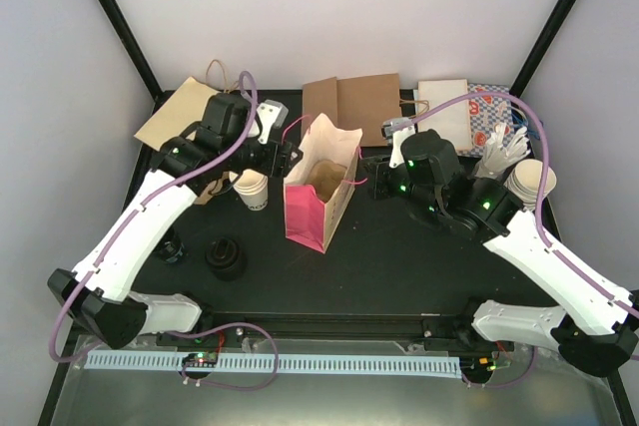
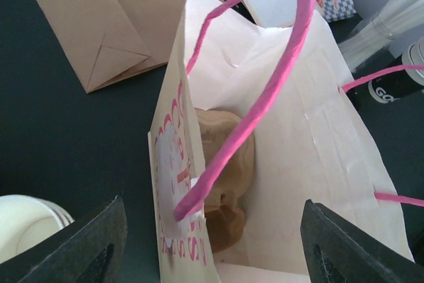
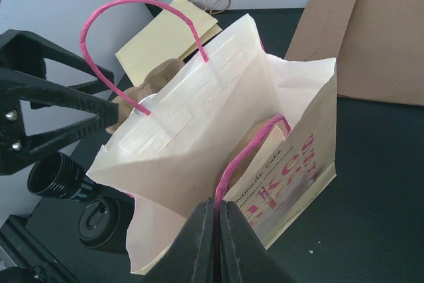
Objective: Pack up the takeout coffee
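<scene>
Right gripper (image 3: 215, 226), black fingers pressed together, pinches one pink cord handle (image 3: 245, 148) of the upright cream paper bag with pink print (image 3: 218, 117). The left gripper (image 2: 212, 246) hangs above the bag's left side, jaws spread wide, gripping nothing. Stack of empty white paper cups stands on the black table (image 1: 399, 266) just left of the bag, outside it; a brown moulded cup carrier lies inside the bag, and a black round lid (image 1: 227, 258) sits front-left of the bag.

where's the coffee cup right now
In the top view the cup stands front-left of the pink bag.
</scene>
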Controlling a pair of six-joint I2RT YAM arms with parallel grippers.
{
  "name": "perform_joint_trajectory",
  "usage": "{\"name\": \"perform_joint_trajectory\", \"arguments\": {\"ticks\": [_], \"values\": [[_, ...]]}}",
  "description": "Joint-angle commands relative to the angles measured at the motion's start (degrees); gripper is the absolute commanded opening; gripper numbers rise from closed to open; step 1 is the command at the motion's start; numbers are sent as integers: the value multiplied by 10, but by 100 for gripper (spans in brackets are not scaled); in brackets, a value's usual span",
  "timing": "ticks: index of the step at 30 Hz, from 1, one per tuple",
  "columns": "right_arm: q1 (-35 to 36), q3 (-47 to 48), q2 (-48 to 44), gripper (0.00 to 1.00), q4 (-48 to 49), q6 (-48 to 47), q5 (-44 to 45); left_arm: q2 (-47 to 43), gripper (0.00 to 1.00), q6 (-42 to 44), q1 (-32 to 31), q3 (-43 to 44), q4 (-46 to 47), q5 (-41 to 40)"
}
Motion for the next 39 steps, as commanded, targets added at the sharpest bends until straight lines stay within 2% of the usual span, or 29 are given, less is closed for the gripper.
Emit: {"name": "perform_joint_trajectory", "arguments": {"ticks": [1,6,10,12,13,15,16,17,20,27,32,39], "values": [[3,10,-3,6,11,0,8,25,73,19,-18,8,-11,-28],[3,12,-6,7,9,0,11,55,71,27,-28,14,-27,-62],[3,10,-7,8,5,-1,17,83,60,29,-32,19,-37,-67],[3,8,-9,11,2,0,18,97,48,29,-33,26,-43,-76],[3,6,-11,14,-1,0,18,101,39,31,-32,29,-43,-79],[3,-1,-16,20,-6,0,22,103,12,44,-33,37,-34,-81],[3,-5,-21,24,-9,0,22,102,4,58,-34,41,-27,-80],[3,-10,-26,30,-12,0,23,100,2,72,-36,44,-20,-81],[3,-23,-46,39,-26,-5,39,90,1,128,-40,50,-1,-86],[3,-27,-108,47,-79,-65,65,53,1,234,-60,26,32,-68],[3,-40,-149,49,-79,-126,52,25,2,278,-108,-34,76,-96],[3,-59,-156,49,-49,-206,40,4,1,286,-138,-84,99,-105]]}}
